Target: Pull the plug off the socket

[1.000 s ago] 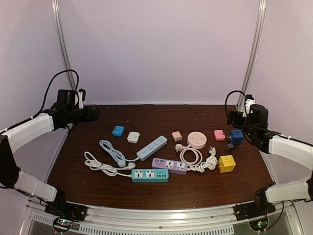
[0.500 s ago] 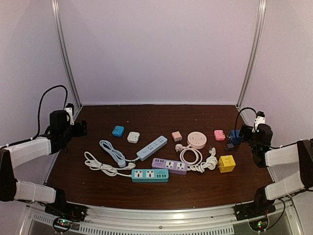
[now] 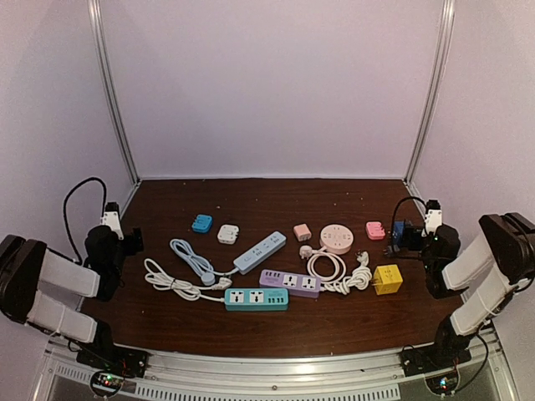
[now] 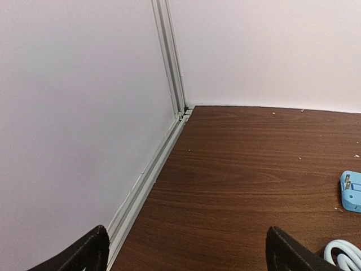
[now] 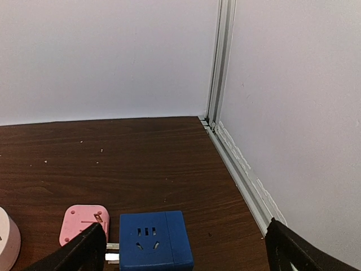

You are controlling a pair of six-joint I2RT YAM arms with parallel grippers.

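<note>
Left pincer [image 4: 186, 251]: stood spread wide and empty, low at the left edge of the counter [image 3: 267, 200].
Right pincer [image 5: 189, 249]: spread wide and empty, just short of the blue cube socket [image 5: 153, 240].
Plug [image 3: 391, 249]: small dark body by the cube's front left corner, apparently loose.
Step in hand: the approach, by my reckoning, with nothing gripped.
Handling: were the plug seated, one pincer would best pin the cube while the other pinched the plug body and drew straight out, lest the light cube slide.
</note>
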